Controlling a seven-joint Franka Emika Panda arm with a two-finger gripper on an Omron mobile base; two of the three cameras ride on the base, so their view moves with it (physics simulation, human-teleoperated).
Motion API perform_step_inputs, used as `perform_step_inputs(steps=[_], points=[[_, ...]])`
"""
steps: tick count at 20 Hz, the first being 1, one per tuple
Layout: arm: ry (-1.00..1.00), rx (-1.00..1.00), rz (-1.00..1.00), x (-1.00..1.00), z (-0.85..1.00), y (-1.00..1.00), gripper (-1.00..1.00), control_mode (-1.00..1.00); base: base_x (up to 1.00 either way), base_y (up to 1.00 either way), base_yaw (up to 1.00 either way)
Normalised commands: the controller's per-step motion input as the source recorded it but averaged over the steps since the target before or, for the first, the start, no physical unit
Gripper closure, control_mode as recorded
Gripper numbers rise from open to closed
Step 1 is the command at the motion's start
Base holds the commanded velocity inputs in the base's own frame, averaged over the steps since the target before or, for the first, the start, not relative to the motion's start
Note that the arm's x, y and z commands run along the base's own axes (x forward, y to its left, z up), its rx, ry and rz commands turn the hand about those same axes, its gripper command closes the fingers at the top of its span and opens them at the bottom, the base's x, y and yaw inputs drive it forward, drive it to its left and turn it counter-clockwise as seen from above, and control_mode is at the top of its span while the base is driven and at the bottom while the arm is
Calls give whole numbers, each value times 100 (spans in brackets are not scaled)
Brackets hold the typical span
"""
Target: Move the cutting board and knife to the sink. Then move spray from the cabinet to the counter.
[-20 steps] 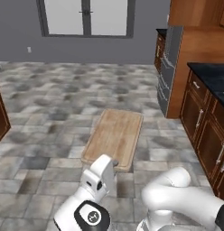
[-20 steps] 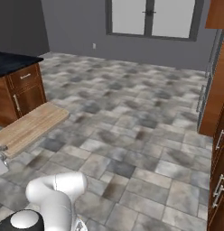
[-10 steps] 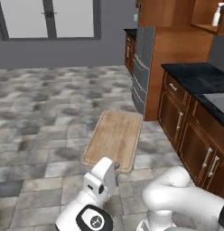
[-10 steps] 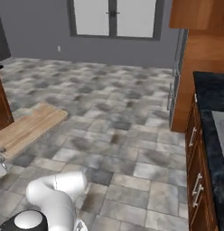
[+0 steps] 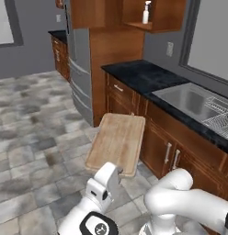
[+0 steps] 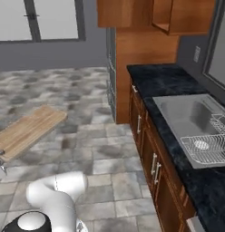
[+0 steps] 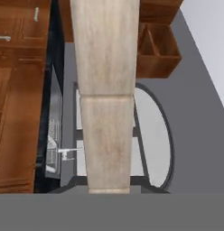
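My gripper (image 5: 117,171) is shut on the near edge of the cutting board (image 5: 116,143), a light-tan wooden board held flat in the air above the tiled floor. In the right base view the cutting board (image 6: 30,130) sticks out from the left edge. In the hand view the cutting board (image 7: 107,90) runs up the middle, seen edge-on. The grey sink (image 5: 189,98) is set in the black counter (image 5: 134,73) to the right. A white spray (image 5: 145,12) stands on the shelf of the open wall cabinet (image 5: 164,16). The knife is out of view.
A wire dish rack (image 6: 207,147) lies in the sink (image 6: 178,113) at its near end. A steel fridge (image 5: 79,69) stands left of the counter, beside a tall wooden panel. Brown base units (image 6: 148,149) with bar handles run under the counter (image 6: 155,77). Open tiled floor lies left.
The whole picture has swung round as the base turned: the counter, sink and wall cabinet have come into view on the right. The board stays in my shut gripper.
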Motion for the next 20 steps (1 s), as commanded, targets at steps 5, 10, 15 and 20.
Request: perform_step_inputs(steps=[5, 10, 15, 20], points=[[0, 0, 0, 0, 0, 0, 100, 100, 35, 13, -65], [0, 0, 0, 0, 0, 0, 100, 100, 33, 17, -68], [0, 0, 0, 0, 0, 0, 100, 100, 51, 29, -53], [0, 0, 0, 0, 0, 0, 100, 100, 61, 32, -41]])
